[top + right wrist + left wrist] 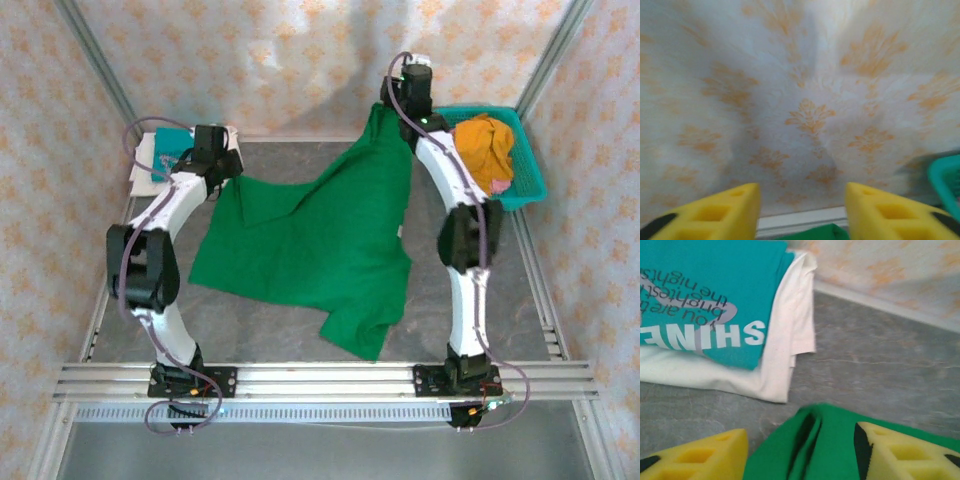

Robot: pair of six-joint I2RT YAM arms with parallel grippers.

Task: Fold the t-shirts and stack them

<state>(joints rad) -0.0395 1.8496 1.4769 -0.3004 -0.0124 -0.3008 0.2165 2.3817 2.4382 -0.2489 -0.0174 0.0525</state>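
The deep-green t-shirt (310, 240) lies spread over the middle of the table, its far right corner raised toward the back wall. My left gripper (225, 165) is at the shirt's far left corner. In the left wrist view its yellow fingers stand open (801, 450) with a fold of the green cloth (830, 445) between them. My right gripper (400, 110) is at the raised corner, open (802, 210), with a bit of green cloth (825, 232) low between the fingers. The folded teal t-shirt (700, 290) (172, 145) rests on the folded white one (785, 355) (146, 165) at the far left.
A teal basket (530, 180) holding an orange cloth (487, 150) stands at the far right, beside the right arm. The patterned back wall (805, 100) is close in front of the right gripper. Bare grey table (880, 355) lies between the stack and the green shirt.
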